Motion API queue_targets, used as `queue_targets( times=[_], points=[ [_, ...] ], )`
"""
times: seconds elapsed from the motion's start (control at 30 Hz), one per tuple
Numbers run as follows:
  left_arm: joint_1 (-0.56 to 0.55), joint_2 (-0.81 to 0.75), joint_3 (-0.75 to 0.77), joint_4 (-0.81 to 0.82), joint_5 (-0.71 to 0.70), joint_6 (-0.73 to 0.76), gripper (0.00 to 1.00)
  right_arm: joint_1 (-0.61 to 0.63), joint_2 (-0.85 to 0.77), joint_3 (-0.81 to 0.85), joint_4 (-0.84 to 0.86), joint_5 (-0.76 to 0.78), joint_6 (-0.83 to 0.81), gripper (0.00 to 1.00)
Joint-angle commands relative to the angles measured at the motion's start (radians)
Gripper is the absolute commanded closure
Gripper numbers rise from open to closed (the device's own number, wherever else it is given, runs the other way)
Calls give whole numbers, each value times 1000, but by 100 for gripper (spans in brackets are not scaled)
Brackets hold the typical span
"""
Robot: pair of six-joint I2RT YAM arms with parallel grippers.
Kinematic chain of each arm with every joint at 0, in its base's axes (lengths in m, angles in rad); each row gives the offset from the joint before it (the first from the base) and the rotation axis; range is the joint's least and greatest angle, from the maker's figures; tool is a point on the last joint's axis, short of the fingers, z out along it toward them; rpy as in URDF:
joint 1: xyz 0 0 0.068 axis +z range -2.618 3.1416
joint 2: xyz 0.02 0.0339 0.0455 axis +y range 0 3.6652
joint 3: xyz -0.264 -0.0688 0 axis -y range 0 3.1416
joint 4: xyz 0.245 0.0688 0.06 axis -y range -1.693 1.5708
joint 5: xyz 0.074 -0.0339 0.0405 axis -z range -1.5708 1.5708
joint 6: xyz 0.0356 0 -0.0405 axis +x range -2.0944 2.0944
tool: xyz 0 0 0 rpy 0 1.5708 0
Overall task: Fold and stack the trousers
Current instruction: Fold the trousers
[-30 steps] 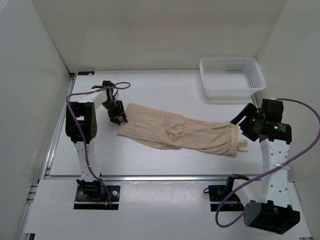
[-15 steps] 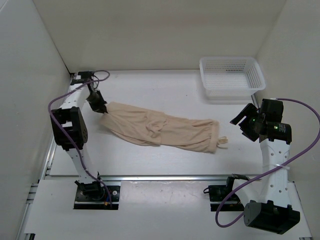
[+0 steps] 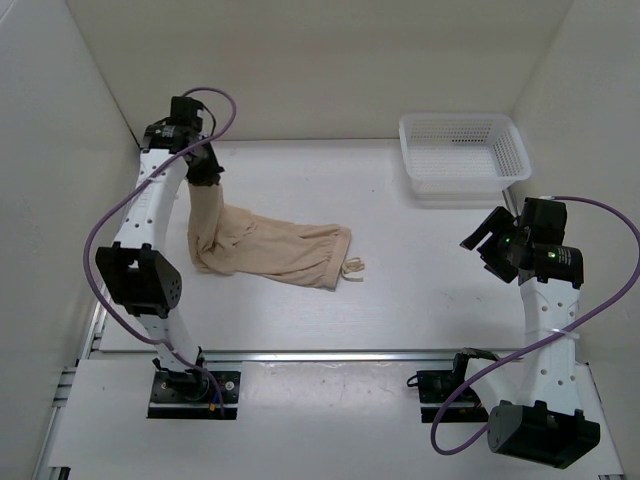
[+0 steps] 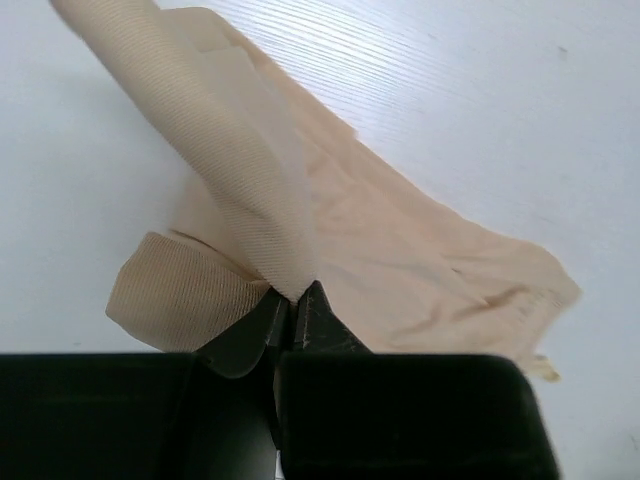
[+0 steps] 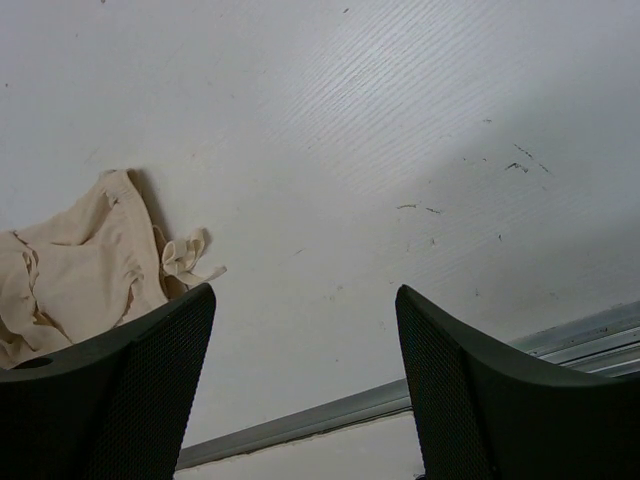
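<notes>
From above, the left hand (image 3: 205, 172) was pinched shut on one end of the trousers (image 3: 270, 250), holding it up near the far left corner of the table (image 3: 400, 300). The rest lay bunched on the table, drawstring end toward the middle. The right hand (image 3: 485, 240) hovered well apart, nearer the basket (image 3: 465, 150).

The left wrist view showed the jaws clamped on a fold of thin ribbed cloth that draped limply below.

The right wrist view showed wide, empty jaws over the table, with the drawstring end at the left edge.

The cloth looked light, soft and quick to bunch. Hem corners or the waistband seemed the best holds.
</notes>
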Motion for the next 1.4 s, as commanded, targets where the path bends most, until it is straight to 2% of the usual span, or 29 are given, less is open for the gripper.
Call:
queue_targets(
  times=[0.0, 0.2, 0.23, 0.37, 0.4, 0.43, 0.5, 0.53, 0.6, 0.63, 0.7, 0.73, 0.8, 0.83, 0.93, 1.07, 1.1, 1.17, 1.2, 1.23, 1.27, 1.33, 1.37],
  points=[
    [-113, -59, 52, -48, 7, -69, 90, 5, -14, 6, -2, -4, -17, 22],
    [-325, -72, 63, -28, -2, -190, 90, 5, -24, -4, -2, -4, -17, 22],
    [-401, -72, 63, -28, -2, -221, 90, 5, -24, -4, -2, -4, -17, 22],
    [-587, 5, 66, -3, -11, -304, 90, 5, -24, -4, -2, -4, -17, 22],
    [-618, 25, 66, 23, -11, -313, 86, 5, -24, -13, -2, -4, -17, 22],
    [-665, 49, 66, 23, 27, -313, 60, 5, -24, -13, -2, -4, -17, 21],
    [-699, 121, 66, 14, 91, -313, 30, 5, -33, -13, -2, -4, -17, 21],
    [-713, 137, 66, 14, 113, -304, 21, 5, -33, -13, -2, -4, -17, 21],
    [-736, 146, 76, -14, 103, -278, 13, 5, -33, -13, -2, 5, -26, 21],
    [-736, 137, 76, -14, 87, -278, 13, 5, -33, -22, -2, 5, -26, 21],
    [-736, 108, 76, -41, 21, -253, 21, 5, -33, -22, -2, 5, -26, 21],
    [-725, 76, 58, -42, -3, -237, 44, 5, -33, -22, -2, 5, -26, 21],
    [-725, 53, 20, -42, -37, -217, 80, 5, -33, -33, -2, -4, -26, 21],
    [-725, 53, 9, -42, -46, -205, 90, 5, -33, -33, -2, -4, -26, 21],
    [-725, 53, -46, -31, -46, -204, 90, 5, -33, -56, 30, -48, -26, 21],
    [-669, 33, -135, -31, -37, -204, 89, 34, -4, -74, 95, -165, -42, 27],
    [-647, 8, -170, -10, -37, -204, 88, 48, 8, -74, 104, -202, -57, 31],
    [-549, -74, -298, 62, -14, -189, 87, 155, 51, -74, 116, -202, -68, 38],
    [-505, -97, -339, 89, 42, -171, 87, 192, 82, -64, 125, -181, -68, 40],
    [-410, -117, -417, 115, 65, -171, 84, 232, 99, -63, 125, -181, -68, 43],
    [-365, -142, -451, 138, 84, -160, 82, 314, 114, -63, 163, -172, -53, 51],
    [-266, -142, -508, 176, 109, -149, 82, 411, 180, -53, 205, -162, -17, 60],
    [-224, -142, -537, 207, 121, -149, 82, 515, 243, -16, 242, -135, 6, 64]
  ],
)
